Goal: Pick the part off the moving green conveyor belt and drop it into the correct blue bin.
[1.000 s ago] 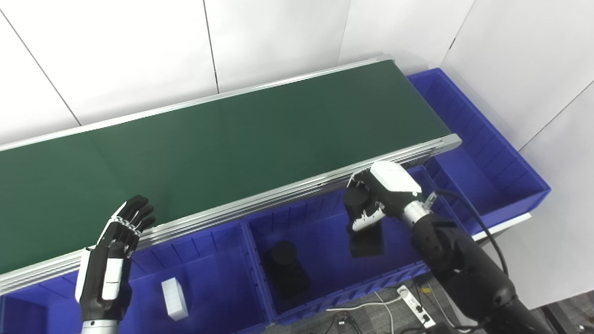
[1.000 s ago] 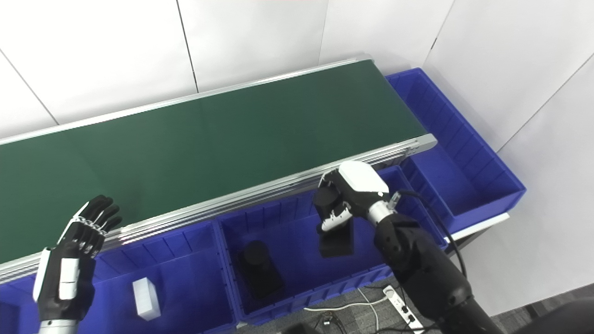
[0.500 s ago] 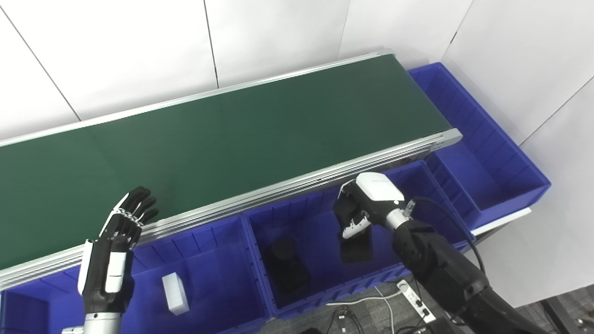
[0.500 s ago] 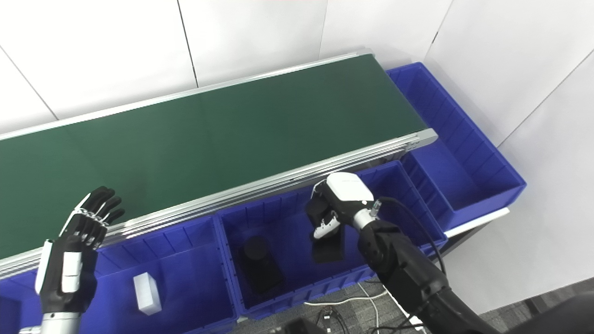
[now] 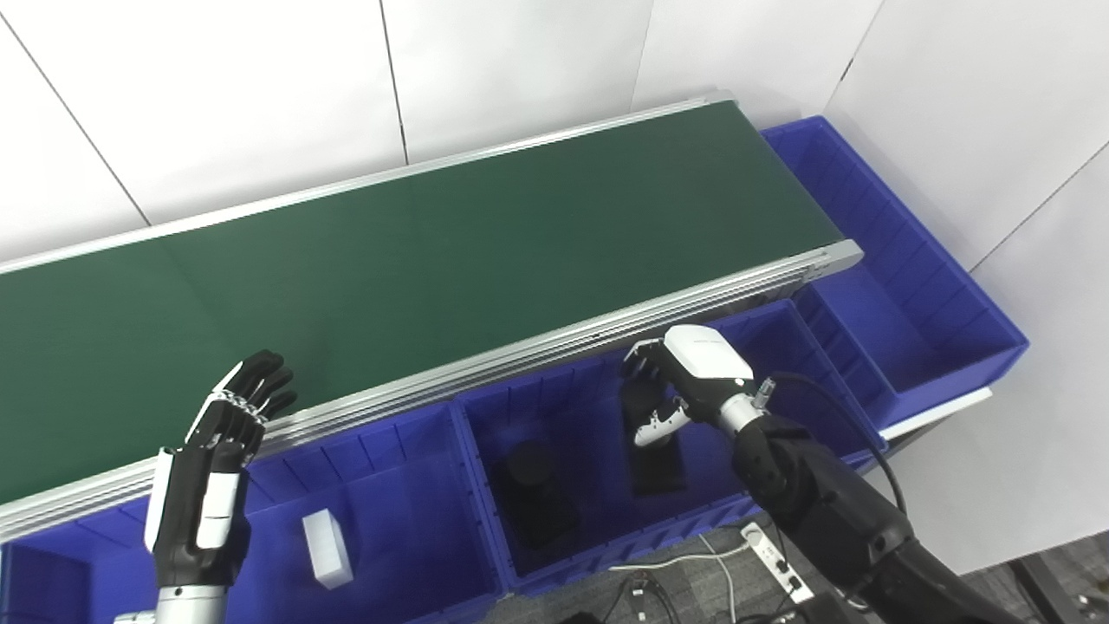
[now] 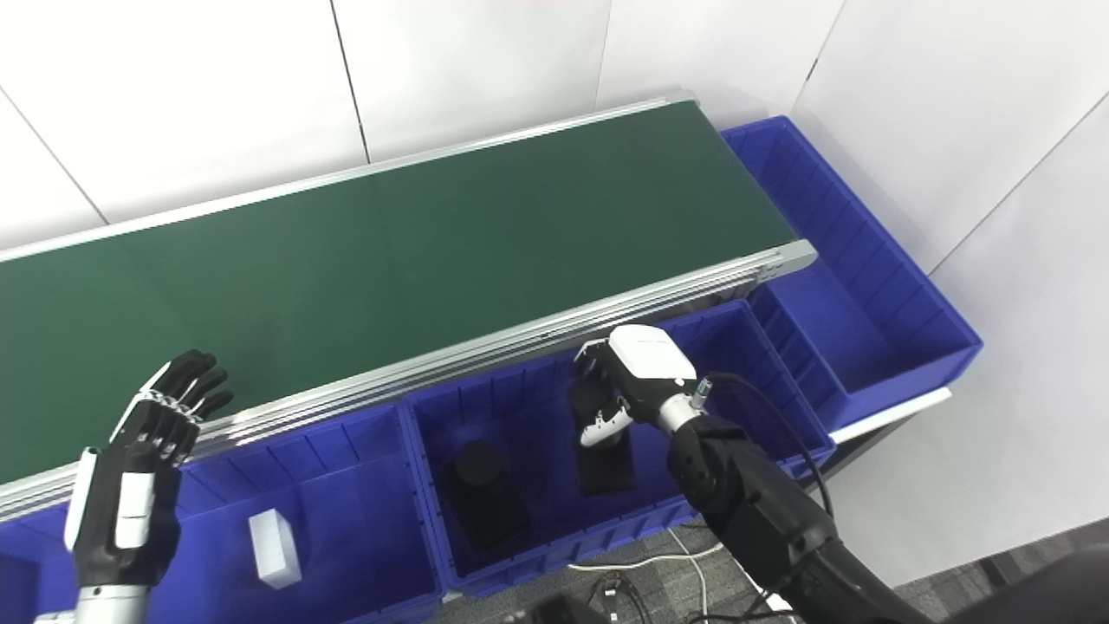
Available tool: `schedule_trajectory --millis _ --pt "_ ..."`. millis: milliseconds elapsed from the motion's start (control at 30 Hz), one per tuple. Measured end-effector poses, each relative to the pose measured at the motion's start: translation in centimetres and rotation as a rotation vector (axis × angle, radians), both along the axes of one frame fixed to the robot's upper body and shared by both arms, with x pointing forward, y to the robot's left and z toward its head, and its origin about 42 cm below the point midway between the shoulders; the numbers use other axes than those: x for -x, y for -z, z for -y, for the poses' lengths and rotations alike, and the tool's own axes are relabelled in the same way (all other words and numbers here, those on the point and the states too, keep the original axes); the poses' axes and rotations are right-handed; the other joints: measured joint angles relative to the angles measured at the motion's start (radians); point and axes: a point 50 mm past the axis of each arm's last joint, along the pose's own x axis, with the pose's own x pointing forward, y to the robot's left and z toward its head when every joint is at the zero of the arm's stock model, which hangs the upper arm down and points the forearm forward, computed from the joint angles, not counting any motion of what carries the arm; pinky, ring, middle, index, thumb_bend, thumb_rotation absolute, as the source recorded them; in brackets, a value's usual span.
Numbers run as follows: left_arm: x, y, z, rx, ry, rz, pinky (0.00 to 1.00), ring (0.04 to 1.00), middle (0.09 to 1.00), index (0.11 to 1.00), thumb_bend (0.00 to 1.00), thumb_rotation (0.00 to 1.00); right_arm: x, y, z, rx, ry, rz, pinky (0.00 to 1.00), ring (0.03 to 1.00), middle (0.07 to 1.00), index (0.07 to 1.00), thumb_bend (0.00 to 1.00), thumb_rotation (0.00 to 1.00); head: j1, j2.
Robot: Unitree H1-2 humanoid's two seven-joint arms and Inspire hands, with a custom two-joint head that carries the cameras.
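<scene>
- The left hand is raised at the near edge of the green conveyor belt, fingers straight and spread, grasping nothing.
- Below that hand, a blue bin sits against the belt's near rail. It holds 1 white rectangular block, standing on the bin floor right of its centre, apart from the walls.
- The next blue bin to the right holds 2 black parts. 1 is a black round-topped part standing left of centre. The other is a black flat part, lying right of centre on the floor, directly under the right hand.
- The right hand hangs over this middle bin, palm down, white back plate up. Its fingers are loosened and parted, with the thumb held out to the side; nothing is clasped in them. Whether the fingertips touch the black flat part below cannot be told.
- A third blue bin stands at the belt's right end, running along past it; only its bare floor and ribbed walls show.
- The belt surface is plain green between 2 silver rails, with no part riding on it.
- No writing or label is legible on the bins, the belt or the parts.
- On the floor under the right arm lies a white power strip with cables.
</scene>
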Motion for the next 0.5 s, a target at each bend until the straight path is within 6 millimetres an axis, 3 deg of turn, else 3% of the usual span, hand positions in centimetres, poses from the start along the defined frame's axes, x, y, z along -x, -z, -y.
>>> schedule_trajectory --millis 300,500 --pt "0.1 0.1 0.1 -0.005 0.000 -0.002 0.79 0.833 0.856 0.827 0.65 0.82 0.0 -0.6 -0.1 0.008 -0.031 -0.009 0.50 0.636 0.722 0.735 1.00 0.40 0.014 -0.008" --pt "0.2 0.1 0.1 -0.016 -0.012 -0.006 0.79 0.832 0.856 0.830 0.67 0.83 0.2 -1.6 -0.5 -0.006 -0.035 -0.046 0.49 0.609 0.686 0.729 1.00 0.41 0.031 -0.009"
